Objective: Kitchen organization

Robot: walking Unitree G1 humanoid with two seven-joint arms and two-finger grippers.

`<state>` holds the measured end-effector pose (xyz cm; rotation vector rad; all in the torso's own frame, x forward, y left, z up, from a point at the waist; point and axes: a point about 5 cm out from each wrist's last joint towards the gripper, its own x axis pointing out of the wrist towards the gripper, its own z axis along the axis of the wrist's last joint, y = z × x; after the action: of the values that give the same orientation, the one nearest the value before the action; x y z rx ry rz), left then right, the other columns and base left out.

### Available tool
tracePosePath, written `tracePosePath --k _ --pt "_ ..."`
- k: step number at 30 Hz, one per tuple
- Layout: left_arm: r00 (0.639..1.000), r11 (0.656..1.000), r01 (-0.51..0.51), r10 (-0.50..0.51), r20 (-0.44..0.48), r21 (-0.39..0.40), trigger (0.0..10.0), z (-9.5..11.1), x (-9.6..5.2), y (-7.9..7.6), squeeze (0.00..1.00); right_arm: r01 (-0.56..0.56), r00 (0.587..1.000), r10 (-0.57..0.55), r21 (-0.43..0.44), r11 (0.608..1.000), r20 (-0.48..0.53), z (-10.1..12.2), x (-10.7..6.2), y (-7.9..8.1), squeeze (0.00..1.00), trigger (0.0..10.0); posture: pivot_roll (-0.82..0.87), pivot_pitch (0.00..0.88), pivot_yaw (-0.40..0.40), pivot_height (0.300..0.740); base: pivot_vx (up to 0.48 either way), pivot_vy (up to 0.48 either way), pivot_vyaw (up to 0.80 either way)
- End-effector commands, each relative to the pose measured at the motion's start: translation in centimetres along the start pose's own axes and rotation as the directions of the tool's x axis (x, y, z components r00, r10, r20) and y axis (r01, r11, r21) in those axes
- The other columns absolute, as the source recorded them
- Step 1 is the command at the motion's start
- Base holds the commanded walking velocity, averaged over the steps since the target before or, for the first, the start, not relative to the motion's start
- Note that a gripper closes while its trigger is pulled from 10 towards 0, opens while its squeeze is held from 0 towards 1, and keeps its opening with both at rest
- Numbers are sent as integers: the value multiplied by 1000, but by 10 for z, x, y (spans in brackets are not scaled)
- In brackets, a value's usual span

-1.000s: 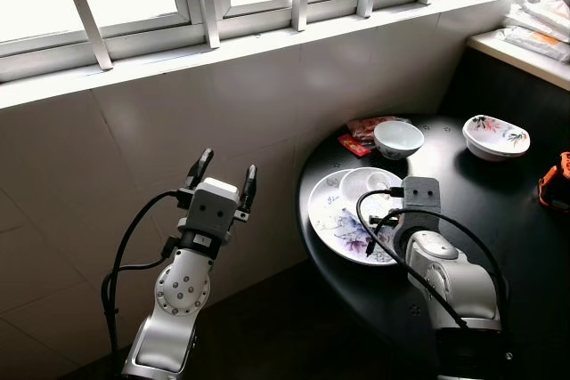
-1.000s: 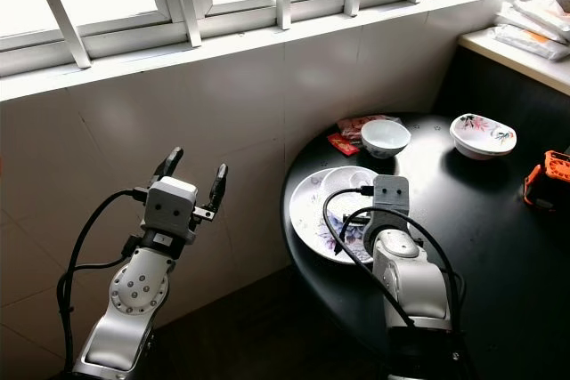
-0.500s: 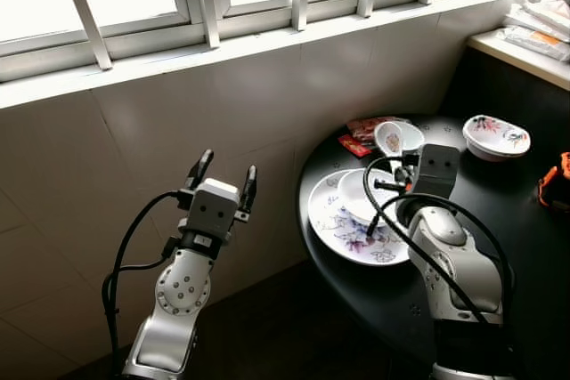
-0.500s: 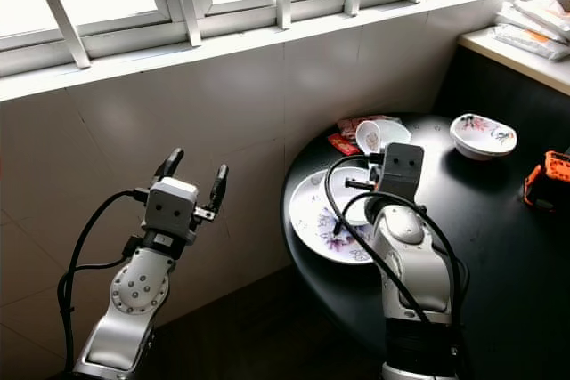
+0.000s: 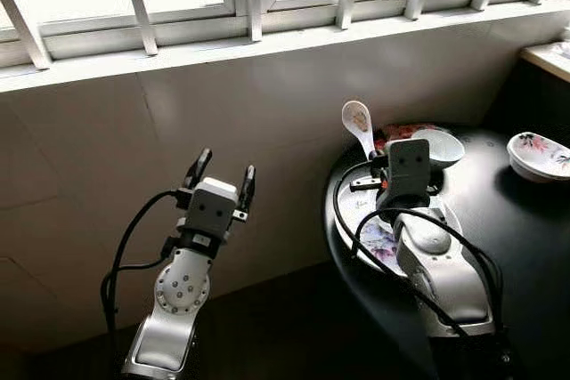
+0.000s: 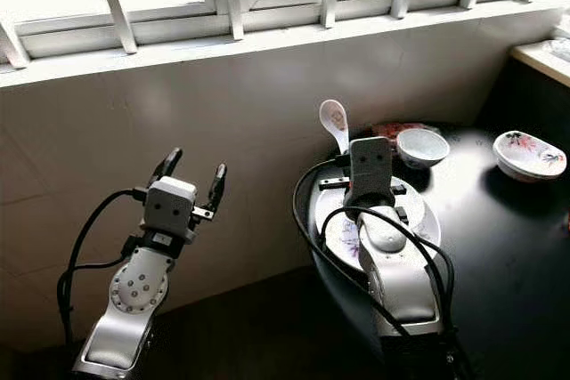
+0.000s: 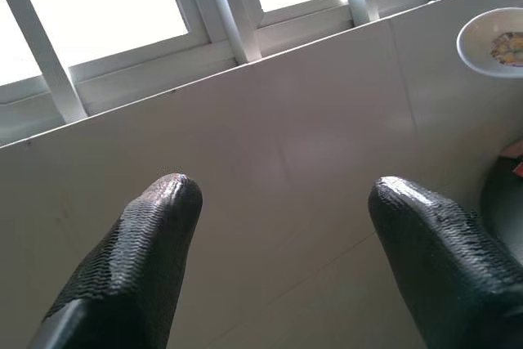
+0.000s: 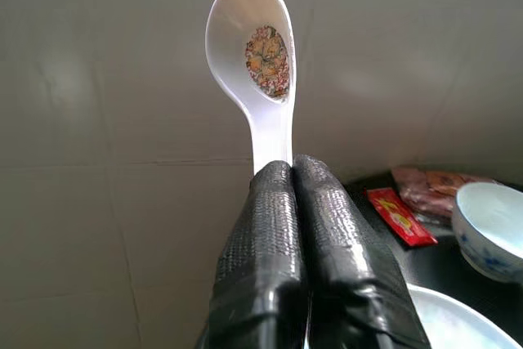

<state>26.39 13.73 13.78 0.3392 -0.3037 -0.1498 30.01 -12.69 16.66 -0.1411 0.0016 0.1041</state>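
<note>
- spoon (image 8: pixel 261 71): your right gripper (image 8: pixel 292 171) has its fingers pressed together on the handle, holding the white spoon upright above the plate (image 6: pixel 337 233) at the edge of the black table (image 6: pixel 499 246)
- your left gripper (image 7: pixel 278 202) is raised off to the left with its fingers spread, facing the tiled wall (image 5: pixel 134 157) under the window
- a small bowl (image 6: pixel 422 146) sits just behind the plate, another bowl (image 6: pixel 529 153) well to the right

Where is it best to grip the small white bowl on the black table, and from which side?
Pinch the rim of the small white bowl from above. It stands upright with its mouth open upward, so one finger can go inside the thin wall and one outside. The near side, facing the plate, looks easiest to reach.
</note>
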Motion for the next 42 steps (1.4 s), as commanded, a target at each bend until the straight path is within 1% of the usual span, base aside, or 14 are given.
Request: tracePosePath --k 1,5,6,9,11,17,19,27,31,33,38,42 --pt "1000 1000 -2 2 -12 0 10000 -1 0 0 0 9 1000 -8 -26 1000 29 3 -2 -4 0 0 80 0 -40 740 0 0 800" --pt "1000 1000 -6 6 -12 3 10000 -1 0 0 0 -13 999 15 -28 1000 45 5 -3 -1 0 0 81 0 -41 740 0 0 800" --pt "1000 1000 -9 9 -13 5 10000 -1 1 1 0 -46 996 48 -32 998 71 7 -4 3 0 0 81 0 -41 740 0 0 800" --pt "1000 1000 -17 17 -17 3 10000 -2 1 2 0 -94 990 97 -29 995 100 11 -6 10 0 0 82 0 -41 740 0 0 800" --pt "1000 1000 -19 19 -19 1 10000 -2 1 2 0 -103 989 105 -28 994 104 11 -6 11 0 0 82 0 -41 740 0 0 800" --pt "1000 1000 -20 20 -20 -3 10000 -2 1 2 0 -196 971 199 -33 980 135 13 -11 21 0 0 81 0 -42 740 0 0 800" --pt "1000 1000 -20 20 -20 -3 10000 -2 1 2 0 -209 968 211 -26 978 135 12 -11 22 0 0 81 0 -42 740 0 0 800" --pt "1000 1000 -20 20 -20 -5 10000 -2 1 2 0 -214 967 214 -15 977 135 11 -12 21 0 0 80 0 -40 740 0 0 800" --pt "999 999 -27 26 -25 -38 10000 -2 1 2 0 -216 967 215 -11 976 136 11 -12 20 0 0 80 0 -41 740 0 0 800" --pt "999 999 -26 25 -29 -40 10000 -2 2 2 0 -216 967 215 -10 976 136 11 -11 20 0 0 82 0 -41 740 0 0 800" --pt "1000 999 -19 18 -19 -37 10000 -1 2 2 0 -217 966 216 -8 976 140 11 -11 21 0 0 83 0 -40 740 0 422 800" --pt "1000 999 -13 13 -4 -32 10000 1 2 1 0 -215 966 214 -10 977 143 11 -11 20 0 0 83 0 -39 740 0 64 800"
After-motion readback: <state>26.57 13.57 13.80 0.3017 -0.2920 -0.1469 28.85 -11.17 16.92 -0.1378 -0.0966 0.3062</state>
